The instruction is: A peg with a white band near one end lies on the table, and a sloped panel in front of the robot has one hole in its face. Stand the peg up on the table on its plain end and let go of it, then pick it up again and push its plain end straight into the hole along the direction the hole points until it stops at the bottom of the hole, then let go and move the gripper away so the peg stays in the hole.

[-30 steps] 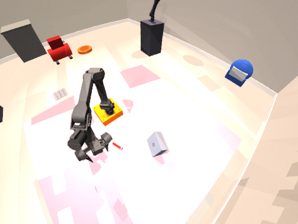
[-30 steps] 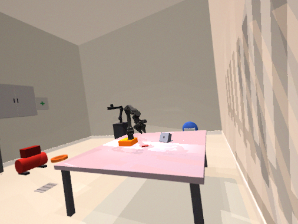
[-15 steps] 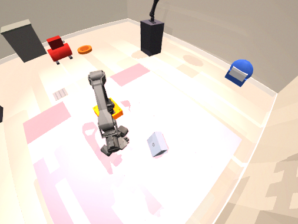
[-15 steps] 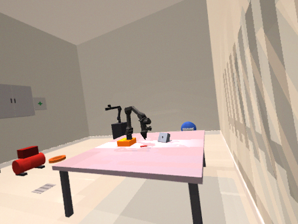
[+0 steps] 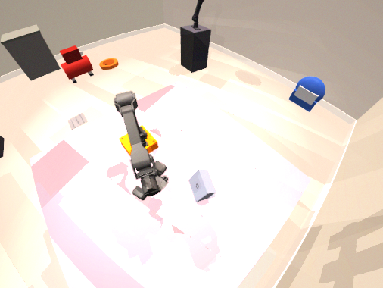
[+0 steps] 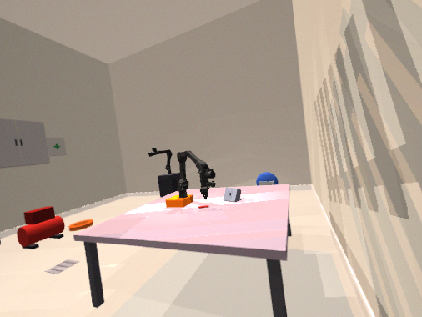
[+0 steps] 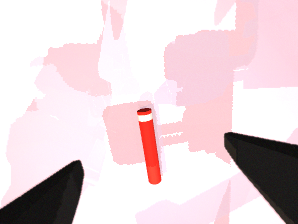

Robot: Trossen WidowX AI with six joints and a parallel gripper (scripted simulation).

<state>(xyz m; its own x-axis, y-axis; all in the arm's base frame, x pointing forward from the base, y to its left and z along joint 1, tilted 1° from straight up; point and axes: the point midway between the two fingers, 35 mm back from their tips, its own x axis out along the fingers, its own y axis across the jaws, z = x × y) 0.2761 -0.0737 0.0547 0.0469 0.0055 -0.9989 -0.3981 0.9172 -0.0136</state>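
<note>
On the table (image 6: 183,229), one red peg (image 7: 149,147) (image 6: 203,207); one gripper (image 7: 154,152) (image 6: 205,197), spread; one panel (image 5: 202,185) (image 6: 232,194).

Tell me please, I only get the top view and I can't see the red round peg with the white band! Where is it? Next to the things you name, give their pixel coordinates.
Observer: The wrist view shows the red round peg with the white band (image 6: 203,207) (image 7: 149,150) lying on the pink table (image 5: 246,151) (image 6: 188,229) (image 7: 30,130).

Operator: Are the black gripper's (image 5: 151,187) (image 6: 205,198) (image 7: 154,149) pointy fingers squeezing it?

Observer: No, the wrist view shows them wide apart, with bare gaps on both sides of the peg.

Operator: Which way is its stripe?

Observer: The white band (image 7: 145,117) is near the peg's upper end in the wrist picture; the plain end points down the picture.
</note>
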